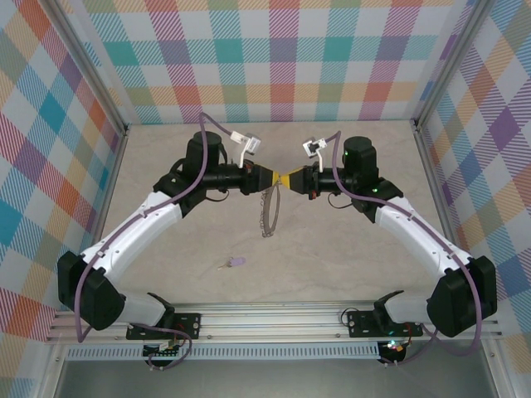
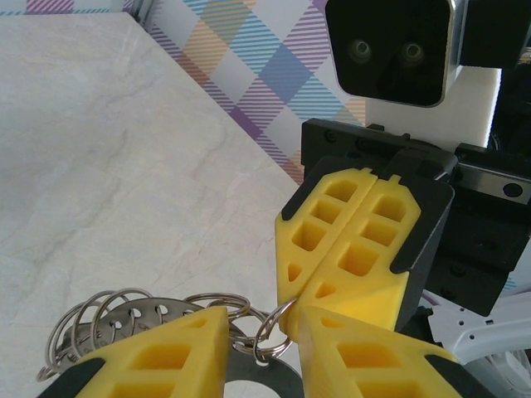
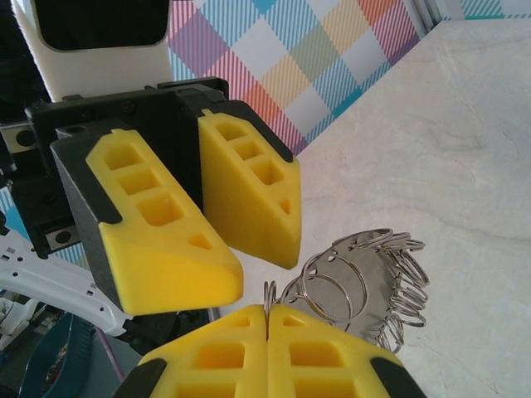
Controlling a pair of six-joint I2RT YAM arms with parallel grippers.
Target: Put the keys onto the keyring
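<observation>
The keyring (image 1: 267,214) is a grey metal hoop fringed with small silvery loops, and it hangs in the air between both arms at mid-table. My right gripper (image 1: 289,180) is shut on one small loop at its rim, and in its own wrist view that loop sits pinched between the pads of the right gripper (image 3: 267,311), with the keyring (image 3: 377,286) dangling beside. My left gripper (image 2: 261,319) faces it tip to tip, jaws apart, straddling the same loop and the keyring (image 2: 141,315) without clamping. A lilac-headed key (image 1: 236,262) lies on the table, nearer the arm bases.
The pale marbled tabletop (image 1: 348,249) is ringed by checked walls. A metal rail (image 1: 274,319) with both arm bases runs along the near edge. Bare tabletop surrounds the key.
</observation>
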